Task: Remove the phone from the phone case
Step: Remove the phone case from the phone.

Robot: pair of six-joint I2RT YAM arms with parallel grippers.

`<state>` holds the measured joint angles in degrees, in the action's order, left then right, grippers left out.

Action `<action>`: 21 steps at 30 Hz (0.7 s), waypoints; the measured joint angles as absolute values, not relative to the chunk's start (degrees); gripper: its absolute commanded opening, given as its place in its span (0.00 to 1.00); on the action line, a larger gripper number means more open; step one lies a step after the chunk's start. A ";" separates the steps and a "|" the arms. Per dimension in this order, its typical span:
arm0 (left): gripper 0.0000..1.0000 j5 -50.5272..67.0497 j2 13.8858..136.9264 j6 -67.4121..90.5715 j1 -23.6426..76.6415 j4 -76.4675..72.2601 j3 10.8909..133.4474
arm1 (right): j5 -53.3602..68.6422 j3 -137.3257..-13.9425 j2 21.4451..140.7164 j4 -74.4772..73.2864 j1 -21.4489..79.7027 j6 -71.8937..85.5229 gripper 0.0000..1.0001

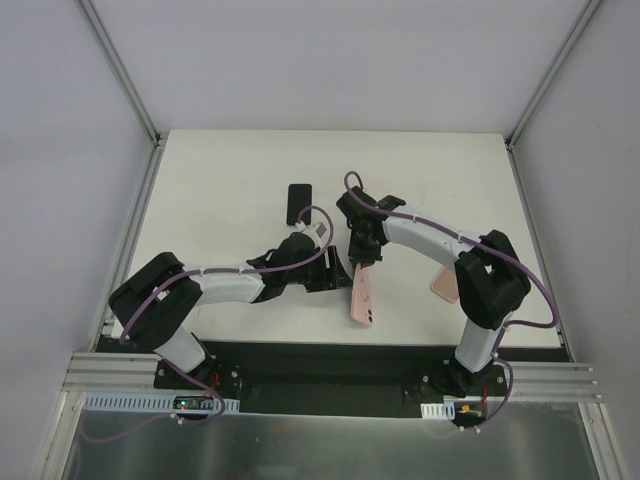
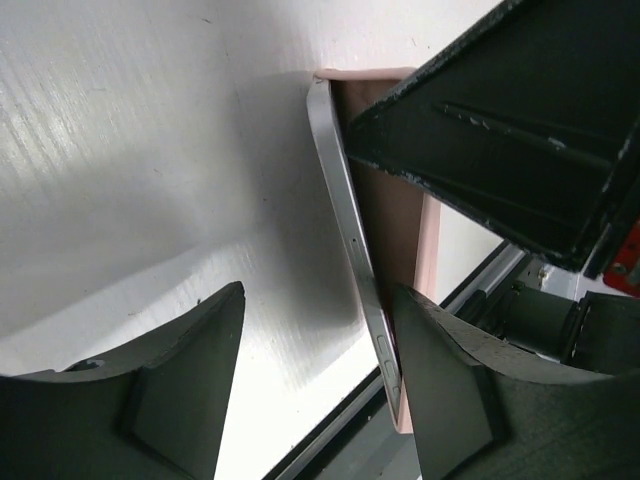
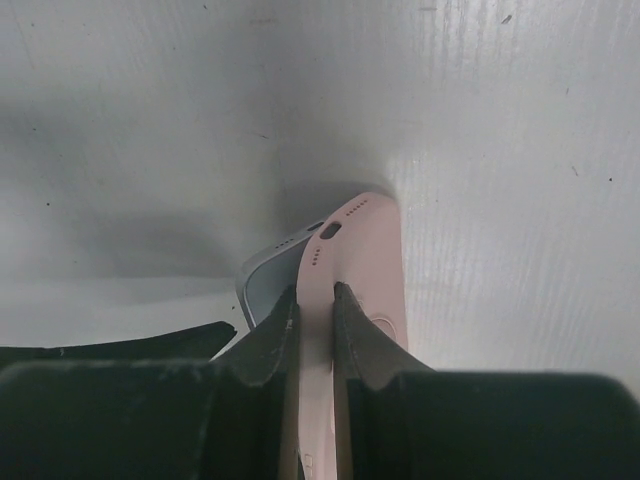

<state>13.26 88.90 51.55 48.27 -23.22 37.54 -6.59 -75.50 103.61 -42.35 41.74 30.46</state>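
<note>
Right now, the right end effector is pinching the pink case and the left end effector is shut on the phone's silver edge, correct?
Not quite. The left end effector is open: the left wrist view shows its fingers apart, the phone's silver edge between them. The right end effector does pinch the pink case.

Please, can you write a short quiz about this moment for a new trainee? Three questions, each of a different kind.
1. True or false: the right claw is shut on the case.
2. The left claw, with the phone edge between its fingers, is: A) open, B) shut, C) out of view.
3. Fill in: the case is ___ in colour.
Key: 1 true; 2 A; 3 pink.
</note>
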 measured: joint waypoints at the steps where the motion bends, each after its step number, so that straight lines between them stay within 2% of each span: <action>1: 0.59 13.26 89.23 51.72 48.25 -23.33 37.69 | -6.44 -75.33 103.48 -42.13 41.74 30.46 0.01; 6: 0.53 13.28 91.35 52.10 48.25 -23.79 38.85 | -5.48 -74.30 102.89 -40.73 41.52 30.46 0.01; 10: 0.43 13.26 92.38 52.86 48.25 -24.60 39.11 | -4.10 -73.19 102.24 -38.98 41.12 30.63 0.01; 16: 0.34 13.65 94.52 53.52 47.86 -25.06 41.28 | -2.07 -71.53 101.16 -36.73 40.38 30.81 0.01; 19: 0.21 15.14 95.79 53.69 47.40 -25.08 42.50 | -1.08 -70.57 100.36 -35.77 39.86 30.76 0.01; 20: 0.12 15.84 96.29 53.74 47.13 -25.15 42.89 | -0.78 -70.28 100.25 -35.31 39.72 30.81 0.02; 21: 0.11 16.36 96.68 53.78 47.05 -25.23 43.22 | -0.51 -70.11 100.16 -35.07 39.68 30.79 0.01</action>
<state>16.36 96.68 53.78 47.05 -25.23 43.22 -0.51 -70.11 100.16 -35.07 39.68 30.79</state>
